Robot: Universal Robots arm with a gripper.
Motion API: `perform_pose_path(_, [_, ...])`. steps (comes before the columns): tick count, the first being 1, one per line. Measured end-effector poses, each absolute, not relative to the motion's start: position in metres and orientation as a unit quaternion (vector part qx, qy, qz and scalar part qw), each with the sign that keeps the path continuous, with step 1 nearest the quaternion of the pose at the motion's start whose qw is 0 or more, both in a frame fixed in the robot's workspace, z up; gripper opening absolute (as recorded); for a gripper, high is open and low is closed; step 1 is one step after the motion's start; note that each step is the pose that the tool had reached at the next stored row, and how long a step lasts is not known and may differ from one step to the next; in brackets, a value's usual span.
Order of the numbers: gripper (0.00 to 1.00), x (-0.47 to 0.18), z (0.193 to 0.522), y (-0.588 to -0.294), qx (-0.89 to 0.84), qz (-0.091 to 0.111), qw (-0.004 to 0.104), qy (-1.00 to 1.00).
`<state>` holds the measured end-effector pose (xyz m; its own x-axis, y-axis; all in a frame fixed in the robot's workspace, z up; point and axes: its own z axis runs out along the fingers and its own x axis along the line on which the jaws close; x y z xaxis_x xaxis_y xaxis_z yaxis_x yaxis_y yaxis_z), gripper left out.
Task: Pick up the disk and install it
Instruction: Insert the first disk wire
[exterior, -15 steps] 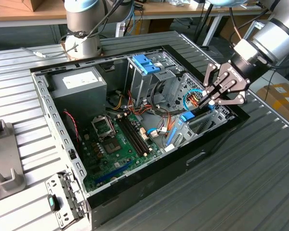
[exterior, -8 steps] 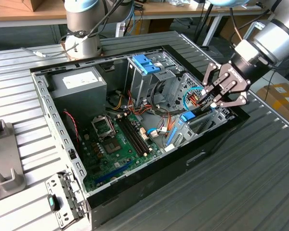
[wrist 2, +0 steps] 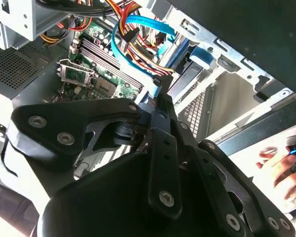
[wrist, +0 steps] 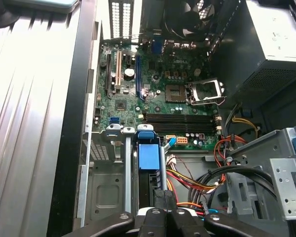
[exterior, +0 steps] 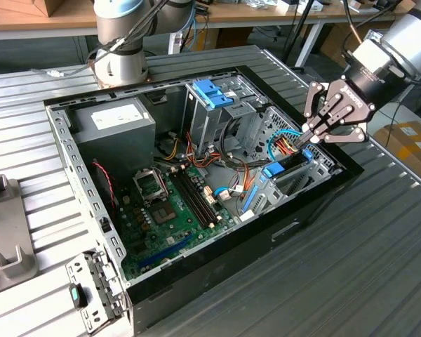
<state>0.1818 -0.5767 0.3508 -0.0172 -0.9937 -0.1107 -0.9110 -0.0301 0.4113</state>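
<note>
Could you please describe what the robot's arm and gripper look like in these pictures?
In the exterior view the arm is silver-grey and round, ending in a black cylindrical wrist section. The gripper is black, built from flat linkage bars joined by silver screws, narrowing to slim fingers. The arm's base is a grey cylinder with pale blue caps and a black cable running beside it.

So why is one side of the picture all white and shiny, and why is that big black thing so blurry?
In the first wrist view, strong light washes the ribbed metal table almost white. In the second wrist view, the gripper sits very close to the camera, so its black links look soft, while the motherboard behind is sharper. In the exterior view the light is even.
</note>
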Motion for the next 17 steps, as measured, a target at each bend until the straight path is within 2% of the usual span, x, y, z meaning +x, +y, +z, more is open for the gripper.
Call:
perform_pose_path(10, [0.11, 0.190, 0.349, -0.592, 0.692, -0.195, 0.116, -0.686])
perform_pose_path(17, [0.11, 0.194, 0.349, -0.578, 0.692, -0.195, 0.117, -0.685])
